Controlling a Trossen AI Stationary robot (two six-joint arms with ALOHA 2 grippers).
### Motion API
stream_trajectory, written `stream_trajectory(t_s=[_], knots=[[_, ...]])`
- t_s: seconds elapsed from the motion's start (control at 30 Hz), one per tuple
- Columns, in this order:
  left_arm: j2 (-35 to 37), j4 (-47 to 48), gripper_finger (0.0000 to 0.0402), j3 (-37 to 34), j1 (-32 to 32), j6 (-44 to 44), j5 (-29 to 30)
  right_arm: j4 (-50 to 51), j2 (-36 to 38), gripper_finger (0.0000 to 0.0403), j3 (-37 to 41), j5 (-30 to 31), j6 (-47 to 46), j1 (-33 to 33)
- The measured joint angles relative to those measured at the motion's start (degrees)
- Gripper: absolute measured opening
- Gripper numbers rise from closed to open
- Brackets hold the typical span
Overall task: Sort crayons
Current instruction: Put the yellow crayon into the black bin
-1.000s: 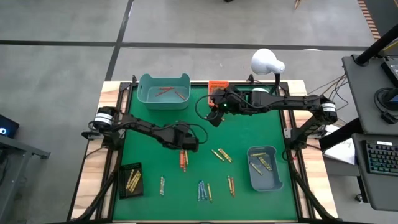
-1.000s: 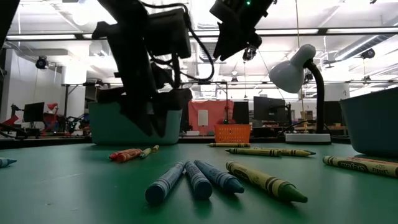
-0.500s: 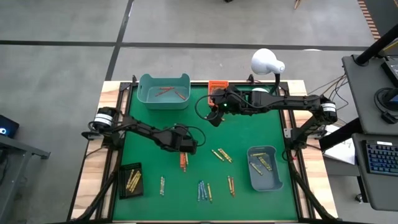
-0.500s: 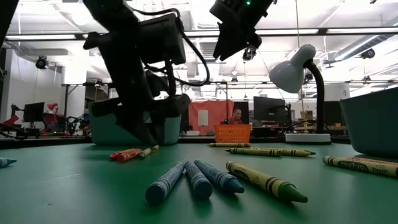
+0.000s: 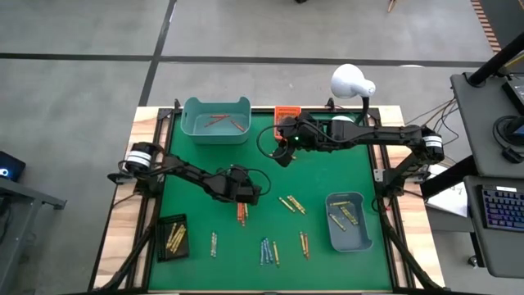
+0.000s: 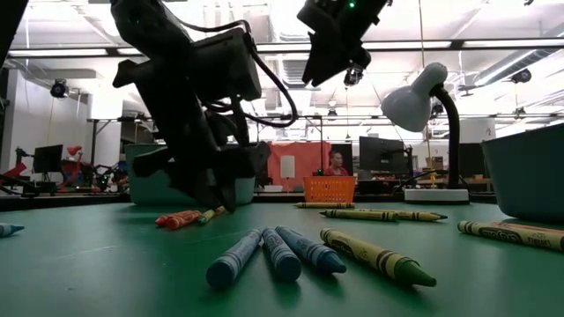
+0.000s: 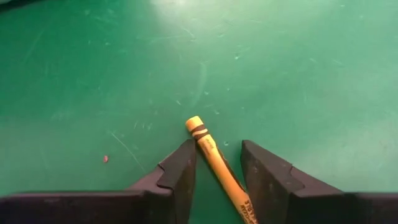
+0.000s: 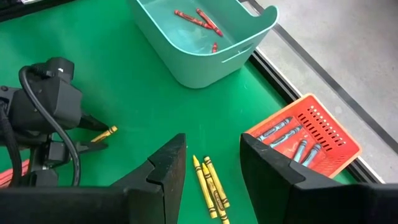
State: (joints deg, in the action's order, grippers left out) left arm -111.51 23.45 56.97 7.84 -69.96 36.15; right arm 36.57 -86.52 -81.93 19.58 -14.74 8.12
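Note:
A yellow crayon [image 7: 208, 152] lies flat on the green mat, and my left gripper [image 7: 217, 162] is low over it, open, one finger on each side of its far end. Seen from the right wrist, the same crayon [image 8: 106, 132] sticks out between those fingers. Orange-red crayons [image 5: 241, 211] lie just beside it. My right gripper [image 8: 213, 163] hangs high over the far middle of the mat [image 5: 282, 152], open, nothing between its fingers. More crayons lie loose: blue ones [image 5: 266, 250] and yellow-green ones [image 5: 291, 204]. My left gripper comes slanting down from the table's left, its fingers astride the yellow crayon near the banded end [image 7: 199, 132]. One fingertip [image 7: 185, 158] stands right against the crayon's side; whether it touches I cannot tell. A gap shows at the other finger. The crayon rests on the mat.
A teal bin [image 5: 215, 120] with red crayons stands far left, beside it an orange basket [image 5: 286, 113] with blue ones. A grey-blue bin [image 5: 348, 220] sits near right, a black tray [image 5: 173, 237] near left. A white lamp [image 5: 352, 82] stands at the far edge.
My left gripper has sunk toward the mat, down onto the spot beside the orange-red crayons, so its fingertips now stand at table height around the yellow crayon.

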Motion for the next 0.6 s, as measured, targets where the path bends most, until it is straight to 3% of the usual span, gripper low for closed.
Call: stream_trajectory(t_s=[0.27,0.43,0.6], knots=[[1.0,2.2,0.0013,-0.2,0.0,2.6,0.6,0.1,0.0,0.0139,1.6,0.0,0.0,0.0],[5.8,5.0,0.0011,-0.8,0.6,9.8,0.5,0.1,0.0,0.0139,2.9,0.0,0.0,0.0],[16.7,5.2,0.0002,-1.3,2.2,17.6,5.6,-0.5,0.0,0.0139,4.3,0.0,0.0,0.0]])
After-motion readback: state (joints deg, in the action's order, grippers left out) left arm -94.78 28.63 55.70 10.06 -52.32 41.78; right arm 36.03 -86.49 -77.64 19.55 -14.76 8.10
